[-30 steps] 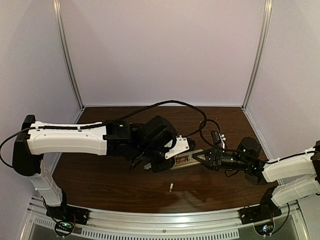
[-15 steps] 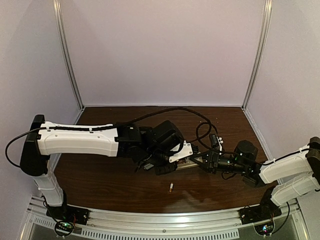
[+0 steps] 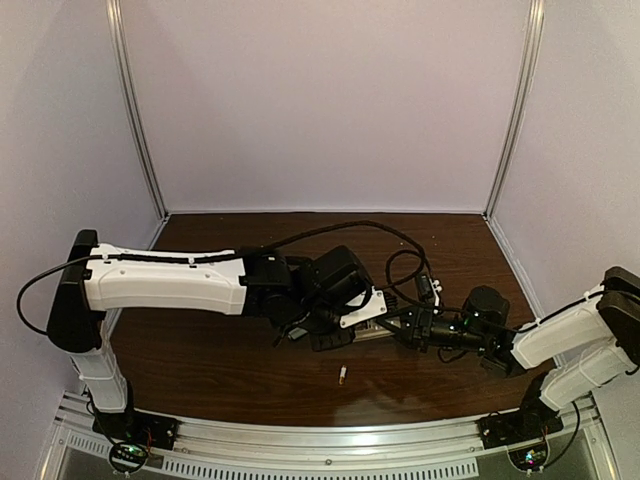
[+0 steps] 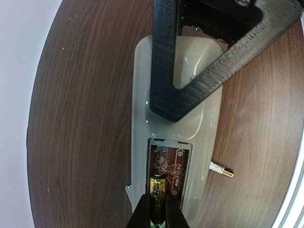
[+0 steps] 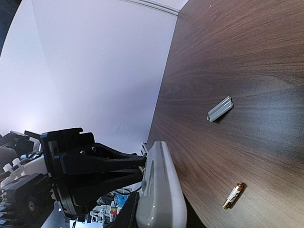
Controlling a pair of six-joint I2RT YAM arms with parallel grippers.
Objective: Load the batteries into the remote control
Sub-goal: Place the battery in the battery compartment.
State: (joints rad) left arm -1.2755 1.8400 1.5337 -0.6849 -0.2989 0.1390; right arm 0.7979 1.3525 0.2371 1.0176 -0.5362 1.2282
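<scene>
The white remote control (image 4: 178, 118) lies back-up with its battery bay (image 4: 173, 164) open. My left gripper (image 4: 158, 216) is shut on a gold battery (image 4: 157, 187) whose tip is inside the bay's left slot. My right gripper (image 5: 159, 221) is shut on the remote's end (image 5: 161, 190), and its black finger (image 4: 164, 61) crosses the remote. The second battery (image 4: 221, 169) lies loose on the table beside the remote; it also shows in the right wrist view (image 5: 233, 195) and in the top view (image 3: 342, 376). In the top view both grippers meet over the remote (image 3: 372, 331).
The grey battery cover (image 5: 220, 109) lies on the dark wooden table (image 3: 220, 370) away from the remote. Black cables (image 3: 400, 262) loop behind the grippers. White walls close in the back and sides.
My left arm has moved down with the remote. My right gripper has moved down with the remote. The loose battery has not moved.
</scene>
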